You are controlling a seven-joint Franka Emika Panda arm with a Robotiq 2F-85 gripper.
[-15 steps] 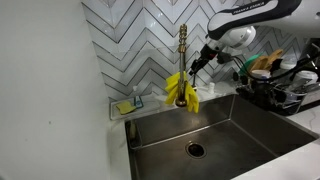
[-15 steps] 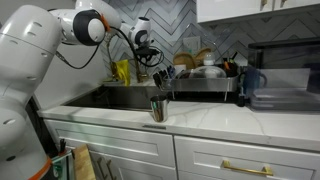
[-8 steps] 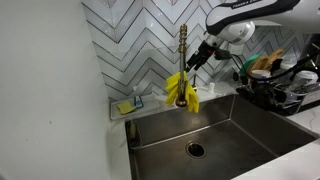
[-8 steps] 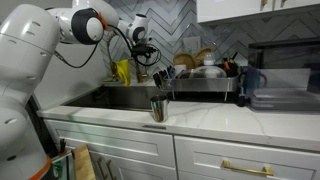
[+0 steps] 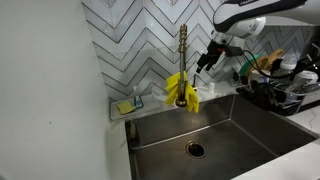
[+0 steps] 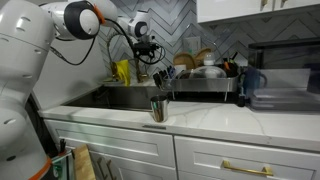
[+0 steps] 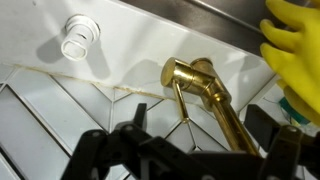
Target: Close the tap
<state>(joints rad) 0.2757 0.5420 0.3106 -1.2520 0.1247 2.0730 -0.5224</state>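
Status: gripper (image 7: 205, 152) is open. The wrist view shows both dark fingers (image 7: 130, 140) spread wide along the bottom edge with nothing clamped. The tap (image 7: 197, 74) sits ahead of them: a brass base with a slim brass tube running toward the gap between the fingers. From this view I can't tell whether the tube reaches in between the fingertips.

In an exterior view the gripper (image 5: 205, 62) hangs beside the tap (image 5: 183, 48), level with the coiled neck on the dish rack side. There is a visible gap and no contact. In an exterior view the gripper (image 6: 151, 52) points down over the back of the sink, and the tap is hard to make out there.

The tap stands upright at the back rim of the sink (image 5: 150, 122), against the herringbone backsplash (image 5: 130, 40). Yellow rubber gloves are draped over the tap's lower part and hang toward the basin. They also show at the wrist view's edge (image 7: 295, 45) and as a yellow patch (image 6: 122, 72).

- The drain (image 5: 196, 150) is in the basin floor.
- A small sponge tray (image 5: 128, 105) sits on the ledge near the tap.
- The dish rack (image 5: 285, 95) is loaded, beyond the gripper.
- A metal cup (image 6: 158, 108) stands on the front counter (image 6: 220, 122).
- A white round cap (image 7: 79, 36) sits on the surface near the tap base.
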